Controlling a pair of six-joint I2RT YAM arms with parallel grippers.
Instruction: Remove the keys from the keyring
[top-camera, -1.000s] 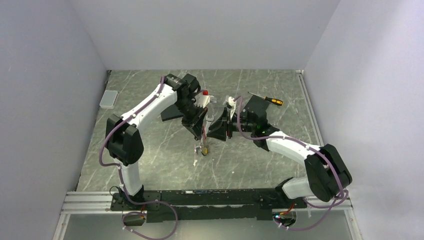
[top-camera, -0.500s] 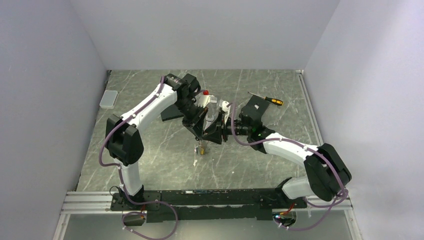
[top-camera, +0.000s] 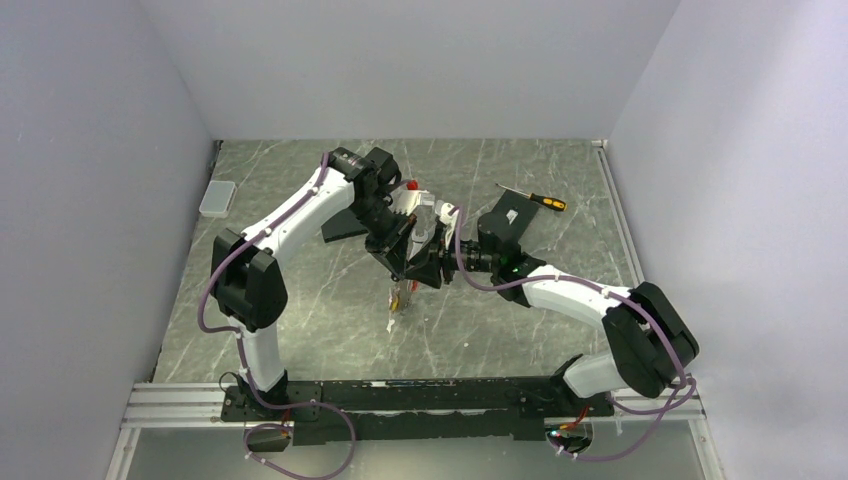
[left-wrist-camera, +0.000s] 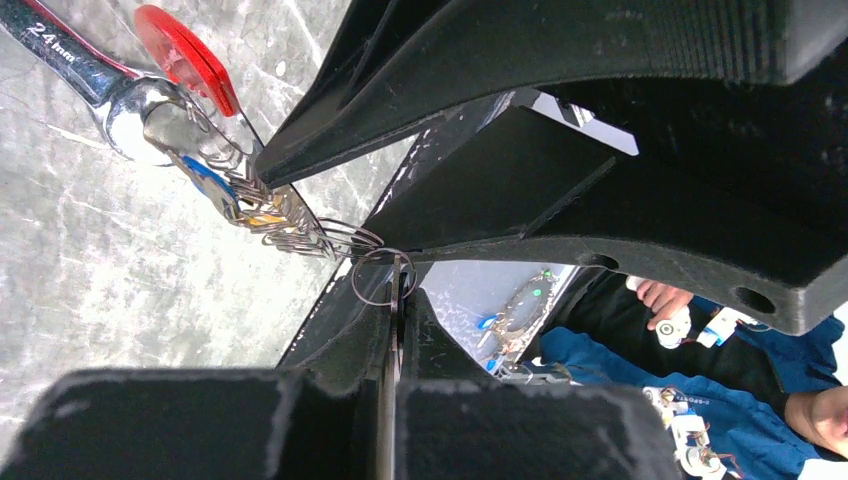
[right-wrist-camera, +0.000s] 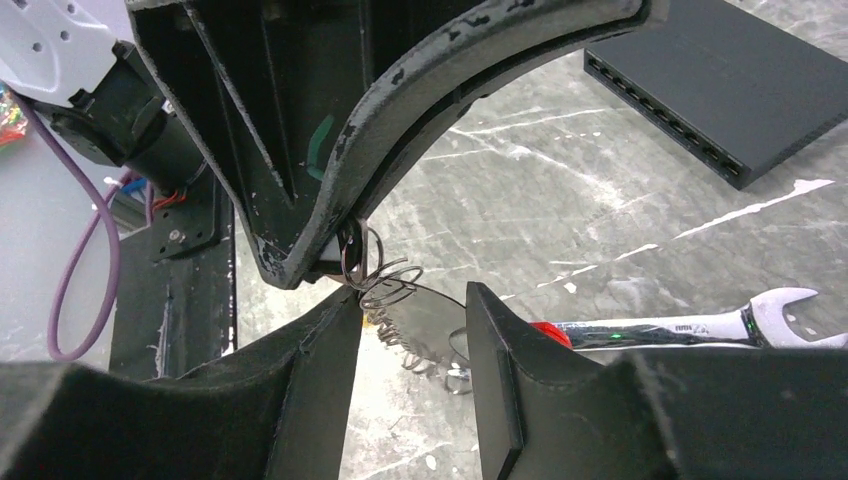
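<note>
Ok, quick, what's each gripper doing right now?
Left gripper: closed on the keyring.
Right gripper: open, straddling the keyring's coiled wire.

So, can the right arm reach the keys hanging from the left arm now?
Probably yes. The keys hang on linked rings from the shut jaws of the left arm; the open jaws of the right arm flank those rings, nothing between.

Colours by my left pincer (left-wrist-camera: 397, 305)
Upper left: red-tagged keyring (left-wrist-camera: 185, 55), silver wrench (left-wrist-camera: 90, 75), blue and brass keys (left-wrist-camera: 245, 208) over grey, white-veined table (left-wrist-camera: 100, 280); my pincer is black.
</note>
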